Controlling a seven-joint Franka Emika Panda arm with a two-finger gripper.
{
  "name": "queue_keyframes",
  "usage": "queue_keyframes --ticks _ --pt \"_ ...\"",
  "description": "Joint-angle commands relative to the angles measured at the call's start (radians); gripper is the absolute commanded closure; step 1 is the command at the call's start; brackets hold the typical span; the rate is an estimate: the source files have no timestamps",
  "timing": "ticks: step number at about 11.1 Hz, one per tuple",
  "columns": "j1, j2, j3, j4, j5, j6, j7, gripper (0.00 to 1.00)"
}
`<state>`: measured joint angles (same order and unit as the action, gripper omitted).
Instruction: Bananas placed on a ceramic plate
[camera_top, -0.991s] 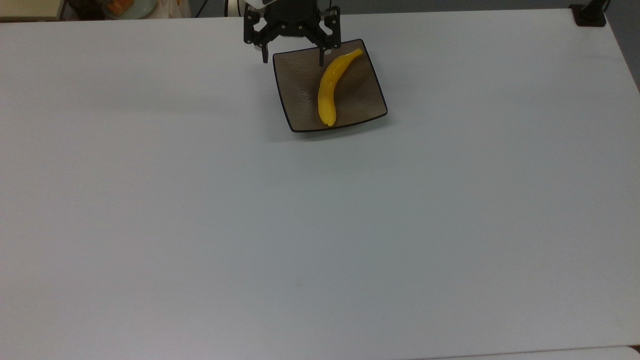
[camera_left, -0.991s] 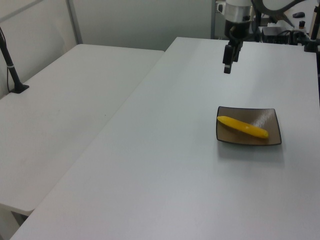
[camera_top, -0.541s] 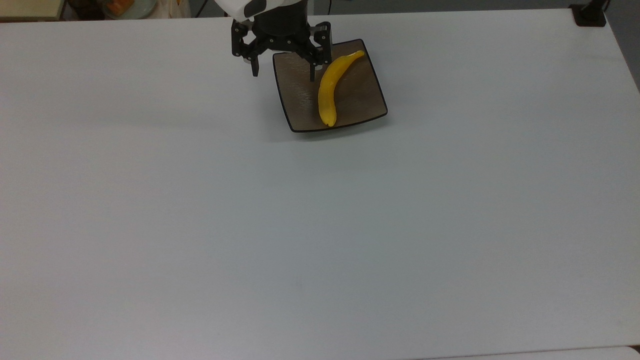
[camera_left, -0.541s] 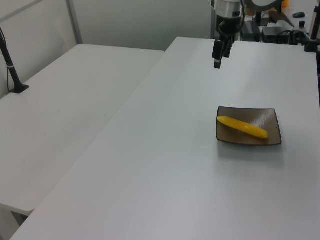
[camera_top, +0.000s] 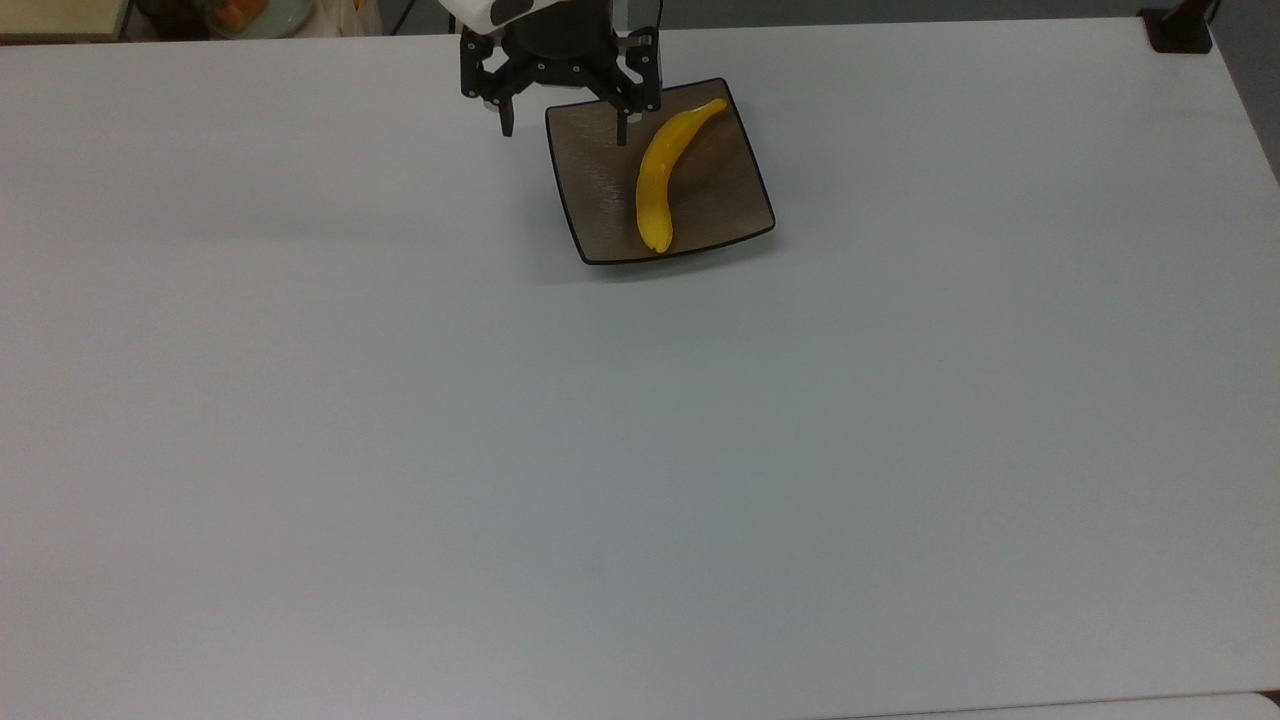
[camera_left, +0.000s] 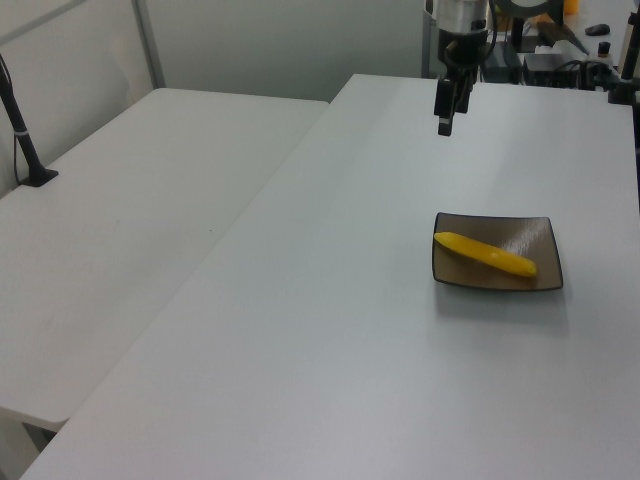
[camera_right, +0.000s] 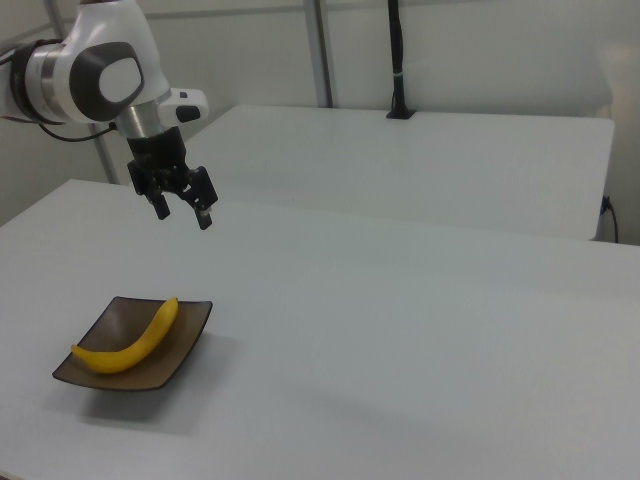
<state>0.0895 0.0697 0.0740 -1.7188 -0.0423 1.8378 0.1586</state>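
Note:
A yellow banana (camera_top: 658, 178) lies diagonally across the square brown-grey ceramic plate (camera_top: 600, 195) near the far edge of the white table in the top view. Nothing touches it. My gripper (camera_top: 564, 132) hangs open and empty above the table, over the plate's corner on the top view's left. In the left view the banana (camera_left: 487, 254) rests on the plate (camera_left: 537, 238), with the gripper (camera_left: 443, 126) high above and behind them. The right view has the gripper (camera_right: 184, 217) well above the banana (camera_right: 130, 345) and plate (camera_right: 118, 316).
A black clamp (camera_top: 1180, 30) sits at the table's far corner on the top view's right. A second white table (camera_left: 140, 210) adjoins on the left view's left, with a black post (camera_left: 22, 130) on it. Clutter (camera_top: 240, 14) lies beyond the far edge.
The open gripper shifted toward the top view's left, off the banana's stem end, and rose a little. Banana and plate stayed where they were.

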Motion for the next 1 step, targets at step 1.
queue_keyframes --ticks 1 --pt "0.003 -0.013 -0.002 -0.002 -0.010 -0.026 -0.024 0.00"
